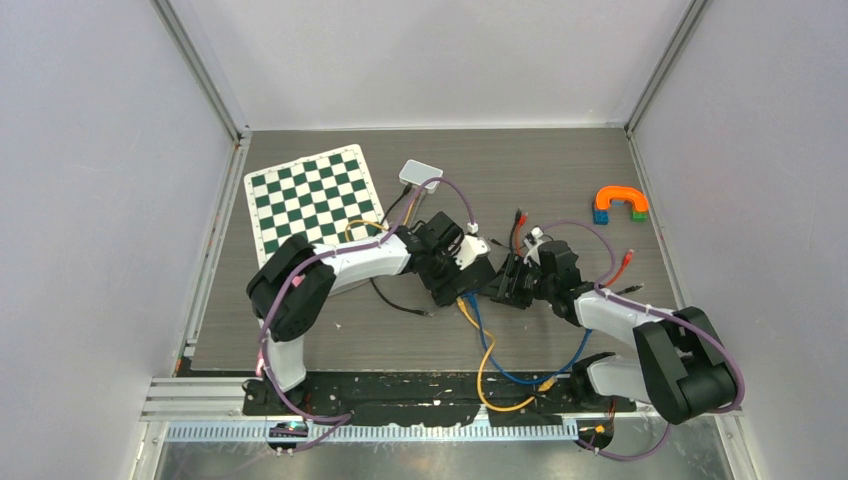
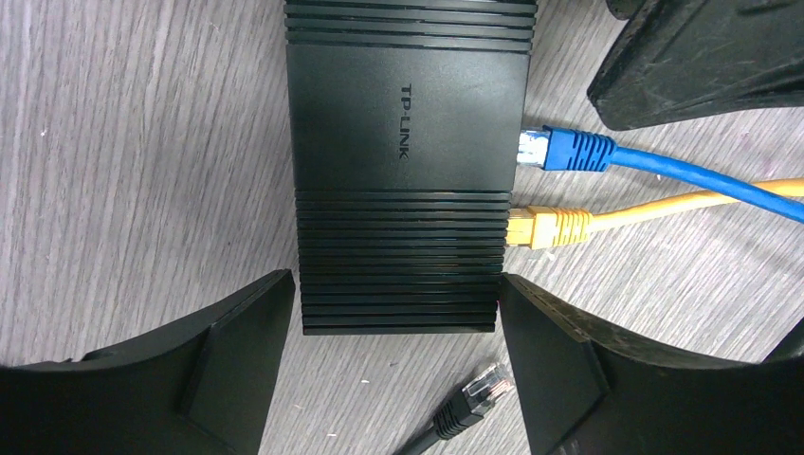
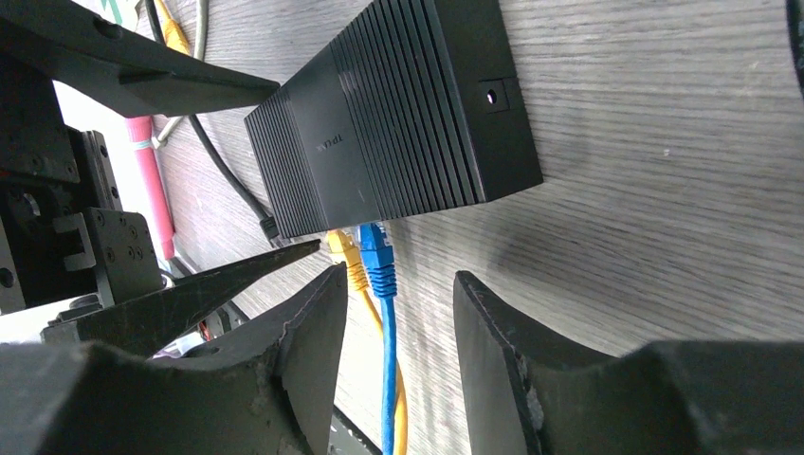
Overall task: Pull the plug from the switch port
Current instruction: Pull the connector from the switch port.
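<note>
The black TP-LINK switch (image 2: 408,114) lies flat on the wooden table. A blue plug (image 2: 559,150) and a yellow plug (image 2: 548,227) sit in ports on its side. My left gripper (image 2: 398,308) is open, and its fingers (image 2: 237,351) straddle the switch's near end, the right one almost at its corner. A loose black plug (image 2: 479,389) lies between them. My right gripper (image 3: 398,313) is open just behind the blue plug (image 3: 376,256), and the blue cable (image 3: 387,379) runs between its fingers untouched. The yellow plug (image 3: 346,261) sits beside the left finger. From above, both grippers meet at the switch (image 1: 478,277).
A green-and-white chessboard (image 1: 315,195) lies at the back left, with a white box (image 1: 420,173) beside it. An orange arch on coloured blocks (image 1: 620,203) stands at the back right. Red-tipped cables (image 1: 625,262) lie nearby. Blue and yellow cables (image 1: 490,350) trail toward the front edge.
</note>
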